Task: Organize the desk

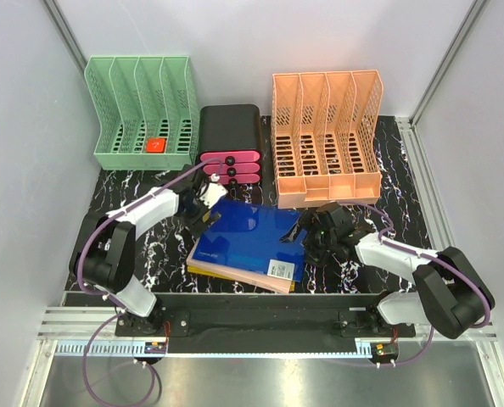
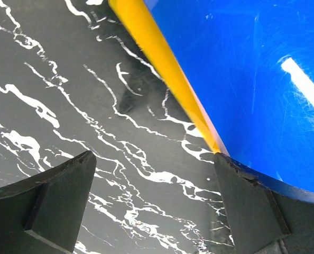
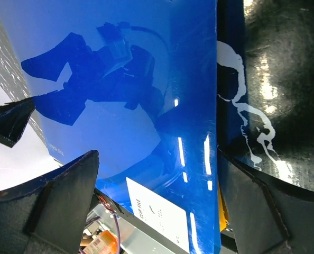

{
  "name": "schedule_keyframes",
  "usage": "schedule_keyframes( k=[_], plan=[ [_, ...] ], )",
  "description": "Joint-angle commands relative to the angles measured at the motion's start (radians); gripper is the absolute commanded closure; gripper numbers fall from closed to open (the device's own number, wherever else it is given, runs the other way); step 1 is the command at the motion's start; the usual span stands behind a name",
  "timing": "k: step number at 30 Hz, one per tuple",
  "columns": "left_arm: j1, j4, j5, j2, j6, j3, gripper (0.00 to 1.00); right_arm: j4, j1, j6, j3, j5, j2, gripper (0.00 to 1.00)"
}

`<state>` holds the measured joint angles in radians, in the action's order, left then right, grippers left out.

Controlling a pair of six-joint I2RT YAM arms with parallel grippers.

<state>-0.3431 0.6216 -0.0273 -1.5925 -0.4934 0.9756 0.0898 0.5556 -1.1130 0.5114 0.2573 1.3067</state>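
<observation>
The desk (image 1: 125,182) is a black tabletop with white veining. At its middle lies a glossy blue folder (image 1: 252,237) on top of a yellow one (image 1: 203,264) and a pink one (image 1: 252,278). My left gripper (image 1: 205,206) hovers open at the stack's far left corner. In the left wrist view only bare desk (image 2: 67,79) lies inside the left gripper (image 2: 153,159), and the blue folder (image 2: 252,79) and yellow edge (image 2: 162,58) run past its right finger. My right gripper (image 1: 314,240) stands open over the blue folder's right edge (image 3: 120,53), apart from it.
A green file rack (image 1: 142,110) with a small red item (image 1: 156,145) stands at the back left. An orange file rack (image 1: 327,136) stands at the back right. Between them is a black drawer box with pink fronts (image 1: 231,144). A white label (image 3: 162,211) marks the blue folder's near corner.
</observation>
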Motion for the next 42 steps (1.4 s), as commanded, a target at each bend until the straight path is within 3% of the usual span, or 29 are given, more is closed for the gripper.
schedule_keyframes(
  k=[1,14,27,33,38,42],
  plan=[
    [-0.025,0.006,0.018,0.035,0.035,0.040,0.01,-0.044,-0.008,0.002,-0.014,0.042,-0.001,0.00],
    [-0.165,0.004,0.015,-0.035,0.073,0.041,0.01,-0.073,-0.026,-0.044,-0.099,0.080,-0.081,0.00],
    [-0.243,0.001,0.023,-0.098,0.067,0.031,0.01,-0.160,-0.056,-0.258,-0.218,0.126,-0.408,0.01],
    [-0.258,0.001,0.046,-0.104,0.065,0.040,0.01,-0.260,-0.056,-0.301,-0.228,0.155,-0.370,0.06],
    [-0.260,0.001,0.047,-0.100,0.064,0.034,0.01,-0.409,-0.054,-0.335,-0.234,0.171,-0.296,0.19],
    [-0.260,0.001,0.050,-0.098,0.065,0.034,0.01,-0.447,-0.056,-0.314,-0.194,0.197,-0.200,0.21]
  ],
)
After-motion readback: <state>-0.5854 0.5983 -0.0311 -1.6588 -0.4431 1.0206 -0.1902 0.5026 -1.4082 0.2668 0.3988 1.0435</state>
